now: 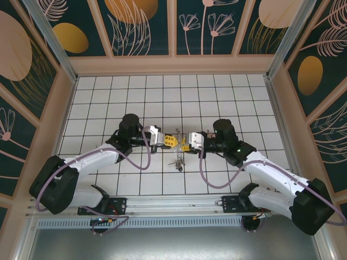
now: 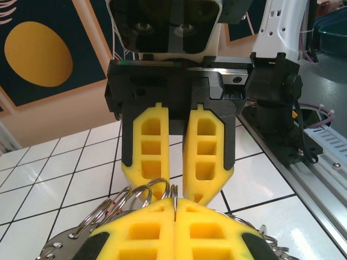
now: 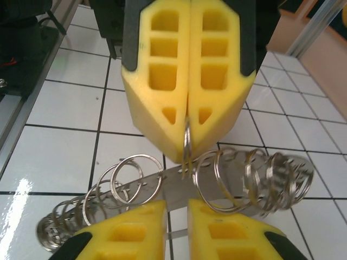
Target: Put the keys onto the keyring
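Silvery keyring (image 3: pixel 293 181) is held aloft mid-surface, one loop pinched in the closed left fingers (image 3: pixel 162 108). Right fingers (image 3: pixel 124 238) stand narrowly apart in front of a flat metal strip (image 3: pixel 176 187); they do not grip it. Risk: a loose hold lets the strip slip and drop.

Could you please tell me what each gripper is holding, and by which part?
The left gripper pinches a small ring on the keyring by its upper arc. The right gripper has its jaws slightly apart, with no clear grip.
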